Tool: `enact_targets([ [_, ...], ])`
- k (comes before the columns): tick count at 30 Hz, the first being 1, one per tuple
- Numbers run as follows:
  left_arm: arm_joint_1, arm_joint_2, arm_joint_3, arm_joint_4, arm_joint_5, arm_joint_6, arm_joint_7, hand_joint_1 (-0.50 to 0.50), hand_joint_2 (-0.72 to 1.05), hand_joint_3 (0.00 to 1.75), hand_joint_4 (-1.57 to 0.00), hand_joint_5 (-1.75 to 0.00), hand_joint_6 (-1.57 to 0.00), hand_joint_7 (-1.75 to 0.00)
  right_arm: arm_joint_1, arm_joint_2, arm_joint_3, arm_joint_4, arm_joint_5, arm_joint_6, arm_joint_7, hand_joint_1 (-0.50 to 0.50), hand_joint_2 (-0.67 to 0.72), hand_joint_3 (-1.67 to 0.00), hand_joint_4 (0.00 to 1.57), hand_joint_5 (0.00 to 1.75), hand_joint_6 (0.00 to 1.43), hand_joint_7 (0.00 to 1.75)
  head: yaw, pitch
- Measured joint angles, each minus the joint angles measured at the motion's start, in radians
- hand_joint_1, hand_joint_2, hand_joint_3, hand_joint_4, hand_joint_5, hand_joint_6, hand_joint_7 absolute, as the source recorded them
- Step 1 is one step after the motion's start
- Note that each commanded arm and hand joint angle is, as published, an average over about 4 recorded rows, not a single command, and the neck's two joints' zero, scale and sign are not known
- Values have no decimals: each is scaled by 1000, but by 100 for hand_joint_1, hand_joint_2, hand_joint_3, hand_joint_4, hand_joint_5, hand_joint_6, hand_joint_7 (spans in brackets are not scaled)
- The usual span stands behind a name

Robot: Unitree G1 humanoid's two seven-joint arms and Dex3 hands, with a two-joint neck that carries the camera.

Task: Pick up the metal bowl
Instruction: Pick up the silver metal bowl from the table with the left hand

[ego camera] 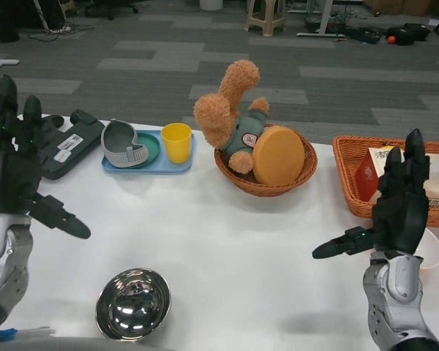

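The metal bowl [132, 304] is shiny and round and stands upright near the front edge of the white table [234, 241], left of centre. My left hand [14, 168] is raised at the far left, above and behind the bowl, with its fingers spread and nothing in it. My right hand [395, 208] is raised at the right, far from the bowl, fingers up and thumb pointing left, also holding nothing.
A blue tray [150, 162] at the back carries a grey open item, a green dish [152, 146] and a yellow cup [177, 142]. A round basket [267, 179] holds a teddy bear [230, 110]. An orange basket [358, 175] stands back right. A black device [69, 146] lies back left.
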Motion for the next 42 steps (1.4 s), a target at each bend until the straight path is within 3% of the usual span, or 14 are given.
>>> enact_targets([
  [3,19,20,-1,34,59,2,-32,-50,-64,9,0,0,0,0,1,-3,1,2,0,0,0,-46,55,0,7,0,0,7,42,-86],
  [6,30,26,-8,58,88,3,-52,-50,-64,9,0,0,0,0,2,-4,5,5,0,0,0,-46,53,0,7,0,0,7,44,-89],
  [10,44,29,-25,102,143,0,-87,-50,-57,9,0,0,0,0,5,-9,11,17,0,0,0,-46,53,0,9,0,0,7,75,-149],
  [14,61,30,-46,157,182,-15,-129,-50,-53,9,0,0,0,0,8,-18,19,26,2,0,0,-46,55,0,9,0,0,7,167,-228],
  [19,83,43,-67,199,281,-32,-164,-50,-46,9,0,0,0,0,8,-38,40,42,13,0,0,-46,53,0,9,0,0,7,243,-267],
  [35,115,58,-77,254,500,-64,-281,-50,-28,9,0,0,0,0,-3,-54,104,84,67,0,0,-46,58,0,9,0,0,7,376,-292],
  [42,103,65,-129,317,535,-92,-288,-50,-28,9,0,0,0,0,-4,-54,110,89,72,0,0,-46,57,0,9,0,0,7,391,-285],
])
